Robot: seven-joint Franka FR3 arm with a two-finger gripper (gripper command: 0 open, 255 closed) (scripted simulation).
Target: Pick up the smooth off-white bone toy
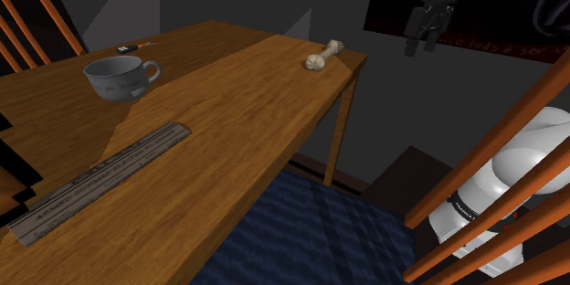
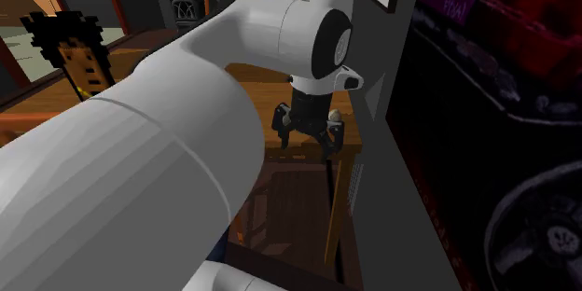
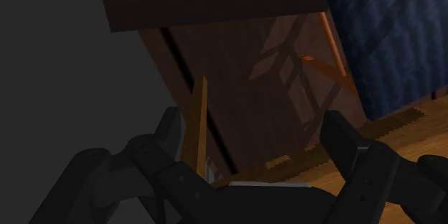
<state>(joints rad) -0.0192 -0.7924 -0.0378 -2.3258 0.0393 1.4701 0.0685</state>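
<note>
One smooth off-white bone toy (image 1: 324, 56) lies on the brown wooden table (image 1: 228, 119), at the table's far corner and close to its edge, flat on the top. One grey handled cup (image 1: 119, 77) stands upright on the same table, farther in along the top and well apart from the bone toy. One flat grey ruler (image 1: 100, 181) lies along the table's near part. One small red-and-black pen-like stick (image 1: 137, 47) lies by the table's far edge, behind the cup. One dark blue rug (image 1: 320, 237) covers the floor beside the table.

One all-black two-finger gripper (image 1: 420, 44) hangs in the air beyond the table's far corner, off the edge and higher than the tabletop, pointing down. Its jaws are released: in the wrist view the two fingers (image 3: 352, 151) stand wide apart and clasp nothing. The bone toy lies near the jaws yet apart from them, lower than the fingertips and on the table's side of them, untouched.
</note>
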